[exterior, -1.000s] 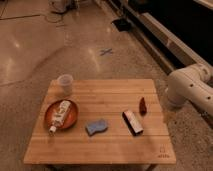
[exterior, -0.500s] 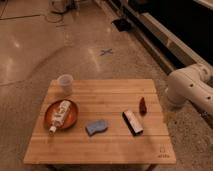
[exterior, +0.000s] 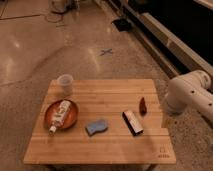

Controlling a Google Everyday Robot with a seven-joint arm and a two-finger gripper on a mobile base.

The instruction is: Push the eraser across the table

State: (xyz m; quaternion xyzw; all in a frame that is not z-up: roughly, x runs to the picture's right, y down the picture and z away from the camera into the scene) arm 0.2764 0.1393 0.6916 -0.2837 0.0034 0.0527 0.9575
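Waiting to start, by the look of it: in the camera view the eraser [exterior: 132,122] lies untouched on the table [exterior: 115,150], in the half nearer the arm [exterior: 189,92], long axis running roughly from the far edge toward the near edge. The white arm shows, hanging off the table's right side, well apart from the eraser. I cannot tell whether the gripper is open or closed, and nothing is held that I can see. Judged from this, no push has begun; the whole approach, contact and slide are left. A small dark red bottle [exterior: 142,106] stands just beside the eraser's far end, on the side toward the arm, so coming in from there risks tipping it. On the side away from the arm the blue sponge [exterior: 96,127] lies near, with a gap between it and the eraser. Farther off that way are an orange plate [exterior: 73,120] holding a lying white bottle [exterior: 60,114], and a clear cup [exterior: 65,83] at the far corner. Open room: the bare strip along the near edge and the middle toward the far edge. The near edge and the logo [exterior: 161,151] corner are close, so a push that way is short.
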